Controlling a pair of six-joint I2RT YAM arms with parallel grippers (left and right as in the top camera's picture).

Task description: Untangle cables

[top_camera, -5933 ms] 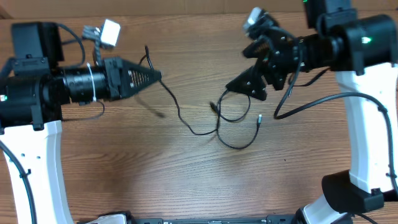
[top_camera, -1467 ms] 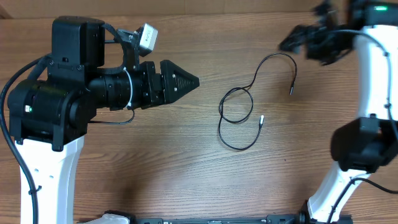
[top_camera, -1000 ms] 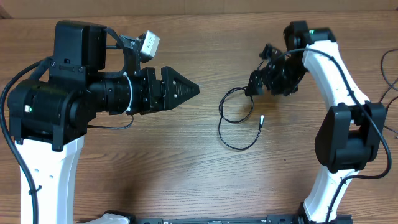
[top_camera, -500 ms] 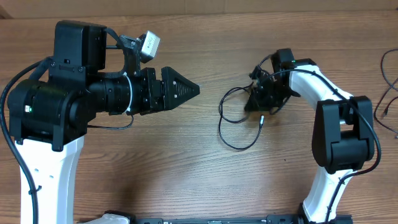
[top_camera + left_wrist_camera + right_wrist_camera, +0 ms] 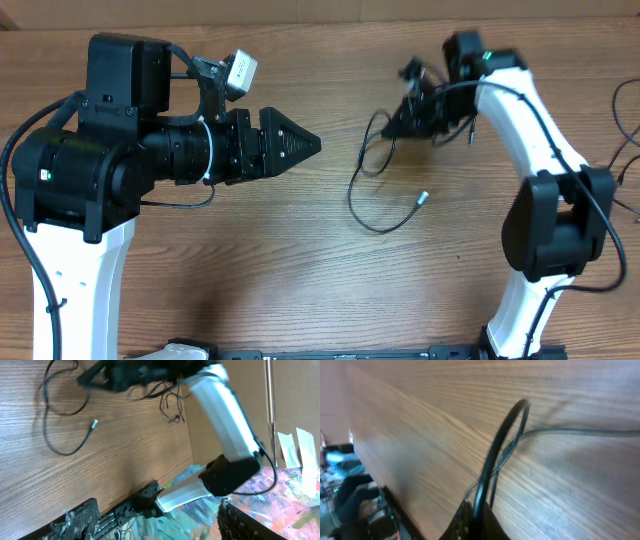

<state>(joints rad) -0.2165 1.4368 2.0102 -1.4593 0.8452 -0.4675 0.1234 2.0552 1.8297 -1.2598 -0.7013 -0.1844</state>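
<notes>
cable [image 5: 352,195] trails limp from the right gripper [image 5: 412,110], pinched shut on its loop; thin, light, floppy, probably slippery, best taken near the plug [image 5: 422,197]. left gripper [image 5: 300,145] gapes empty.

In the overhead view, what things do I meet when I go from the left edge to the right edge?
left arm → left hand → cable → right arm

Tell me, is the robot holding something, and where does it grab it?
Yes: the right gripper pinches the thin black cable partway along its loop, away from the ends. The left gripper holds nothing.
</notes>
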